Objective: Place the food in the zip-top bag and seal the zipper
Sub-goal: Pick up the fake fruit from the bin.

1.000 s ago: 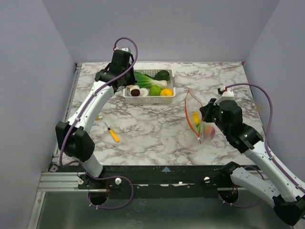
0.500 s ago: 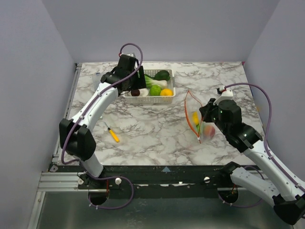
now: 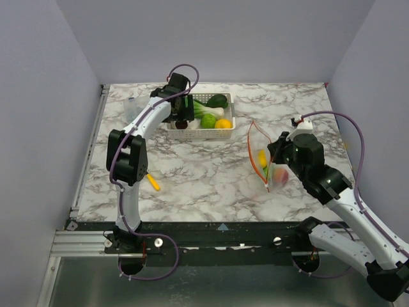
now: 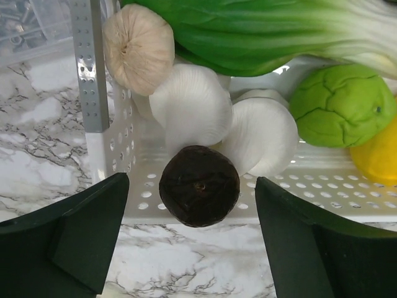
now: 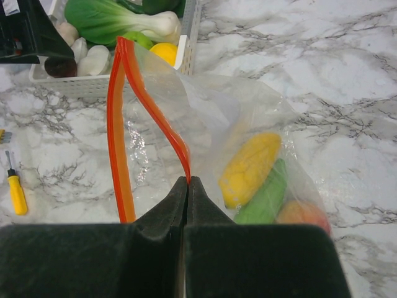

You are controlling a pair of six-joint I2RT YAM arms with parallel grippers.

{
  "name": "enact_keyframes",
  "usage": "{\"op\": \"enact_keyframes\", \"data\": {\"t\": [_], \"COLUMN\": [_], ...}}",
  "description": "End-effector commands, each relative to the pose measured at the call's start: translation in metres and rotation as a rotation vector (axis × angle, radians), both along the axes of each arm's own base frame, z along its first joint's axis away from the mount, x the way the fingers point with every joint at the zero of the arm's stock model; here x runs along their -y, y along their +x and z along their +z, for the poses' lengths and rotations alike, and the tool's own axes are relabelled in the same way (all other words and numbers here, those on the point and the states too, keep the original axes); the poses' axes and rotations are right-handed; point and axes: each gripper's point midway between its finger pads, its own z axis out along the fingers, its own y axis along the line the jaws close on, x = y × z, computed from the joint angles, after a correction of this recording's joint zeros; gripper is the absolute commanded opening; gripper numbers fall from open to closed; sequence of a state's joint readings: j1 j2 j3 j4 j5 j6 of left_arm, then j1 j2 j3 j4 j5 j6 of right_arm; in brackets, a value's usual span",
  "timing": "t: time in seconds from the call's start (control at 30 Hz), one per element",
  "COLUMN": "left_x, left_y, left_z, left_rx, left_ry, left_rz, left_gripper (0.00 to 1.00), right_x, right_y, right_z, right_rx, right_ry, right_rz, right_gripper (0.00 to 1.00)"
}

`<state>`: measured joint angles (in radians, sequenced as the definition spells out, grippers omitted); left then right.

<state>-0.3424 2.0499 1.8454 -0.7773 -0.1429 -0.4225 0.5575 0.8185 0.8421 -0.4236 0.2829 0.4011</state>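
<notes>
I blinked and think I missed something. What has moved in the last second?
The left gripper swung right over the basket's left end and now hangs, jaws open, above the dark round fruit in it; its elbow folded inward. Nothing was grabbed or released. The right gripper stayed shut on the zipper, holding the zip-top bag open; the food inside and the yellow-handled tool did not move.

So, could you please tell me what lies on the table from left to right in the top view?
In order: yellow tool → basket → bag.
</notes>
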Motion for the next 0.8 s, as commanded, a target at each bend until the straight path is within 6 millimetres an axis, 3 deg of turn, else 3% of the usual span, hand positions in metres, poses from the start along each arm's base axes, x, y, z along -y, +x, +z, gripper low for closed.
{"op": "enact_keyframes", "data": {"t": [0.0, 0.23, 0.5, 0.6, 0.67, 0.77], "left_x": [-0.003, -0.002, 0.001, 0.004, 0.008, 0.009], "left_y": [-0.006, -0.006, -0.012, -0.012, -0.012, -0.01], "left_z": [-0.007, -0.016, -0.023, -0.026, -0.025, -0.017], "left_rx": [-0.025, -0.046, -0.073, -0.083, -0.084, -0.069], "left_ry": [0.034, 0.037, 0.024, 0.012, -0.002, -0.005], "left_rz": [-0.019, -0.035, -0.054, -0.063, -0.075, -0.082], "left_gripper": [0.8, 0.54, 0.67, 0.66, 0.59, 0.36], "right_x": [0.003, 0.004, 0.005, 0.005, 0.005, 0.005], "right_y": [0.0, -0.001, 0.0, 0.001, 0.001, 0.002], "right_z": [-0.006, -0.006, -0.004, -0.006, -0.005, -0.005], "right_rx": [-0.014, -0.016, -0.008, -0.01, -0.01, -0.008], "right_ry": [-0.018, -0.015, -0.016, -0.019, -0.017, -0.018], "right_rz": [-0.019, -0.023, -0.032, -0.032, -0.034, -0.037], "right_gripper": [0.01, 0.01, 0.01, 0.01, 0.01, 0.01]}}
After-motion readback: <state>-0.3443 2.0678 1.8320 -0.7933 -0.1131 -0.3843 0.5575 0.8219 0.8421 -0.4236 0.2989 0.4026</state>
